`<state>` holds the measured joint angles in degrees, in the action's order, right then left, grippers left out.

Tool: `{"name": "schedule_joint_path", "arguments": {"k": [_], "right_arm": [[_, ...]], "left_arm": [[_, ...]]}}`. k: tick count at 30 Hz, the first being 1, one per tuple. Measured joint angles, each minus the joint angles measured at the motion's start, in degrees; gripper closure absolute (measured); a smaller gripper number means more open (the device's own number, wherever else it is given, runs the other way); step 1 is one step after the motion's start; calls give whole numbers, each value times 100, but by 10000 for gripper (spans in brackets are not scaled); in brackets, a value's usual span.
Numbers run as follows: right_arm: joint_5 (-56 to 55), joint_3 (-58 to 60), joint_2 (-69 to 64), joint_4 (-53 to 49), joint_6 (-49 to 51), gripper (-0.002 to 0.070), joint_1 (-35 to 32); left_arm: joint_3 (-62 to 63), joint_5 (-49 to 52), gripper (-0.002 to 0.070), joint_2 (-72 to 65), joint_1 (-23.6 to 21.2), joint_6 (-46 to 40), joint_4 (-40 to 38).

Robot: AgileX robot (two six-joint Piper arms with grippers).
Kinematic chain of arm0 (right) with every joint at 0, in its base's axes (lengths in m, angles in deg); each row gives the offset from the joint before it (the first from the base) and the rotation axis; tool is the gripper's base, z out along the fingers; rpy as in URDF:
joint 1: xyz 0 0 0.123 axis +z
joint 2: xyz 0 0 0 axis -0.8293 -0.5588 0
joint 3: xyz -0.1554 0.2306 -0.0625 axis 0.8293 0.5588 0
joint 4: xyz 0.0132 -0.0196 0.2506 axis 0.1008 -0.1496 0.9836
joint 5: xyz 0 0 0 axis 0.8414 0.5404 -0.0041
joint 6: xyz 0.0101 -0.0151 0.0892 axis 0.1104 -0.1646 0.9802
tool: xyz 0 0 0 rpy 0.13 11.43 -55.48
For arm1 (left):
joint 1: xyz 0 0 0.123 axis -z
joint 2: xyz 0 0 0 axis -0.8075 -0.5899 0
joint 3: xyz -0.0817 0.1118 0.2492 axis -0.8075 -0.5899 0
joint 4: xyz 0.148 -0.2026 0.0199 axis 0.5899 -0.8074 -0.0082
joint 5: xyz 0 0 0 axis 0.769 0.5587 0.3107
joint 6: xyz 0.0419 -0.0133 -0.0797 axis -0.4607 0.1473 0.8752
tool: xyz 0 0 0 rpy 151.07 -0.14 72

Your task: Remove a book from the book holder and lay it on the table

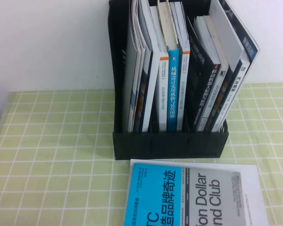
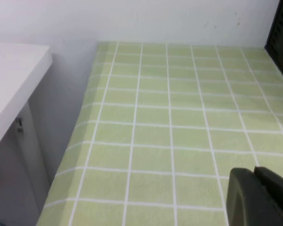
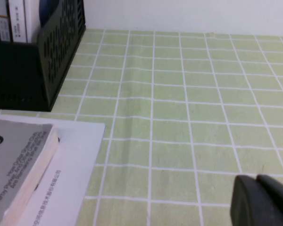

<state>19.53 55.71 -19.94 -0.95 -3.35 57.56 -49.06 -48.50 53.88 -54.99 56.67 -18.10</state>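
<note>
Left gripper (image 2: 255, 175): well above the left part of the table (image 2: 170, 122), a flat surface under light green cloth with white grid lines. Its dark fingers are drawn together and hold nothing. A white counter (image 2: 14, 80) stands beside that table edge.

Centre: the black plastic upright book holder (image 1: 170, 143) stands on the cloth against the white wall, with every slot filled. Thin pale magazines (image 1: 137, 61) fill the leftmost slot, and a blue-spined book with white characters (image 1: 173, 89) stands in the middle. Dark-spined volumes (image 1: 212, 80) lean on the right.

I can see the white cover of a tall item leaning in the right part of the holder.

Just in front of the holder, a blue-and-grey book printed "Dollar Club" (image 1: 179, 197) lies flat on a wider thin white item (image 3: 70, 174).

Right gripper (image 3: 257, 181): over bare cloth to the right of that stack, closed and holding nothing.
</note>
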Motion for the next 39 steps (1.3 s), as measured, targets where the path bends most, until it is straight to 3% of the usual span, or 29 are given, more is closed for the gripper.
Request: {"name": "schedule_joint_path", "arguments": {"k": [4,11,18,23,31,39], "right_arm": [[-175,11,0,0,0,678,0],[-1633,11,0,0,105,678,0],[-2057,11,0,0,183,678,0],[-2320,11,0,22,294,678,0],[-4613,11,0,44,317,678,0],[-6547,11,0,44,449,678,0]], "left_arm": [[0,-316,678,0,0,0,-116],[-2,-1330,678,0,0,33,-140],[-2,-1333,678,0,0,27,-154],[-12,-1562,678,0,0,505,-417],[-33,-2383,678,0,0,681,-505],[-33,-5163,678,0,0,1641,-593]]}}
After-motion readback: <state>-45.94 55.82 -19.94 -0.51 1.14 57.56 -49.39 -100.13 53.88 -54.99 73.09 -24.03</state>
